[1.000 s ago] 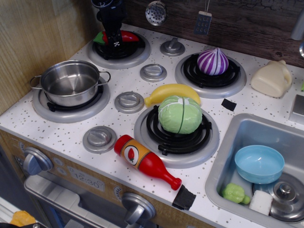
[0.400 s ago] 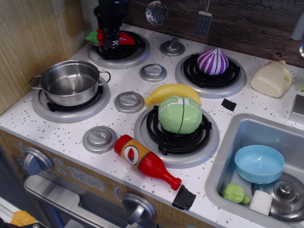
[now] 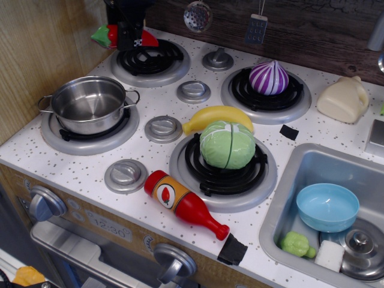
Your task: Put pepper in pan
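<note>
The red chili pepper [image 3: 146, 39] with its green stem end to the left is held in my black gripper [image 3: 127, 37] at the top left. It hangs lifted above the left edge of the back-left burner [image 3: 151, 61]. My gripper is shut on the pepper's middle, so only its two ends show. The shiny steel pan [image 3: 89, 104], with two loop handles, stands empty on the front-left burner, below and to the left of my gripper.
A red sauce bottle [image 3: 183, 204] lies at the front. A banana [image 3: 217, 116], a green cabbage [image 3: 227, 144] and a purple onion [image 3: 269, 77] are to the right. The sink [image 3: 300, 174] holds a light blue bowl [image 3: 327, 206]. A wooden wall stands at left.
My gripper has lifted the pepper off the back-left burner and carried it up and to the left. Nothing else has moved.
</note>
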